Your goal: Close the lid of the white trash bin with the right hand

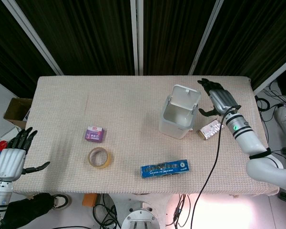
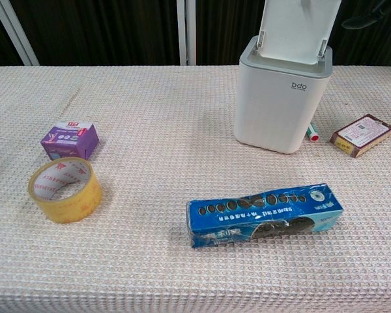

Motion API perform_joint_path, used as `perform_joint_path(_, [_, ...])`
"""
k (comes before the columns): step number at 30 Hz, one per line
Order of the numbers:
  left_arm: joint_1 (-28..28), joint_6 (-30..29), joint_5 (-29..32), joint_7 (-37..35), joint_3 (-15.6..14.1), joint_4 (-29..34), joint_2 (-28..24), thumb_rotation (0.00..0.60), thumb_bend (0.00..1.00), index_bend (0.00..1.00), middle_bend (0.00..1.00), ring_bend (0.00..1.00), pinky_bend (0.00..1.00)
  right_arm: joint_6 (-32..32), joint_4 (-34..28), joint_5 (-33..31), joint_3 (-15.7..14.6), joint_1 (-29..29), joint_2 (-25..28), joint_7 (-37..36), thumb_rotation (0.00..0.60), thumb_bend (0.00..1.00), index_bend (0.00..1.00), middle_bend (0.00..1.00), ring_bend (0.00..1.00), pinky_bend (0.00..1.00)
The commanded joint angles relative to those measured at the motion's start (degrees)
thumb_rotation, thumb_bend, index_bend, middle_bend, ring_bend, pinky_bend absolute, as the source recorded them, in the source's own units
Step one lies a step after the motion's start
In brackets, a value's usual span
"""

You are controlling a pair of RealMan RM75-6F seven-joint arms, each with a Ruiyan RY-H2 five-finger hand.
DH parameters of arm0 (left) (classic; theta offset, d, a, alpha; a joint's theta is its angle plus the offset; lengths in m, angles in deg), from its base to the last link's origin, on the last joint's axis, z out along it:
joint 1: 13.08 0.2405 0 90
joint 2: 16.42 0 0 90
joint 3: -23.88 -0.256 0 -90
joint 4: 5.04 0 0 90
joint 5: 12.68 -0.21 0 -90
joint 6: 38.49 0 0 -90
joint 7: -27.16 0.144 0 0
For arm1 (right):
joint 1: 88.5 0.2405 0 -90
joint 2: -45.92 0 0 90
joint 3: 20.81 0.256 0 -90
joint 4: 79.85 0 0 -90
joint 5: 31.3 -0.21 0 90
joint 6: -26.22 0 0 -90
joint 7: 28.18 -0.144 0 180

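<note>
Currently the white bin (image 1: pixel 179 112) is being shown right of centre on the table (image 1: pixel 62 95), its lid (image 1: pixel 186 95) standing upright. The right hand (image 1: pixel 216 98) is being held just beside the lid, fingers spread, gripping nothing. If the lid is pushed sideways, the bin is likely being tipped or slid. The lid's top is being cropped from the chest view.

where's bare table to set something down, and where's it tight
Widest bare cloth: the far left stretch behind the purple box and tape roll, left of the white trash bin. Also free: the middle between the tape roll and the blue cookie pack. Tight: right of the bin, where the right hand hovers above the small carton.
</note>
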Motion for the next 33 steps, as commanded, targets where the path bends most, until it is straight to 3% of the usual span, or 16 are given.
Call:
perform_joint_path(1, [0.01, -0.03, -0.05, -0.20, 0.01, 0.17, -0.14, 0.264, 0.06, 0.07, 0.04, 0.04, 0.21, 0.14, 0.03, 0.06, -0.11, 0.06, -0.17, 0.28, 0.600, 0.26, 0.00, 0.00, 0.00, 0.00])
perform_joint_path(13, [0.20, 0.05, 0.17, 0.68, -0.04, 1.21, -0.71, 0.265, 0.04, 0.07, 0.04, 0.04, 0.21, 1.83, -0.45, 1.30, -0.23, -0.84, -1.24, -0.19, 0.600, 0.26, 0.00, 0.00, 0.00, 0.00])
perform_joint_path(22, [0.04, 0.99, 0.88, 1.48, -0.01, 2.28, -1.24, 0.266, 0.03, 0.07, 0.04, 0.04, 0.21, -1.03, -0.50, 2.95, 2.00, -2.20, -1.41, -8.41, 0.600, 0.31, 0.00, 0.08, 0.00, 0.00])
perform_joint_path(33, [-0.02, 1.38, 1.04, 1.67, -0.07, 2.08, -1.06, 0.267, 0.03, 0.07, 0.04, 0.04, 0.21, 1.05, -4.57, 12.69, 1.46, -5.06, -0.26, -11.86, 0.600, 0.34, 0.00, 0.14, 0.00, 0.00])
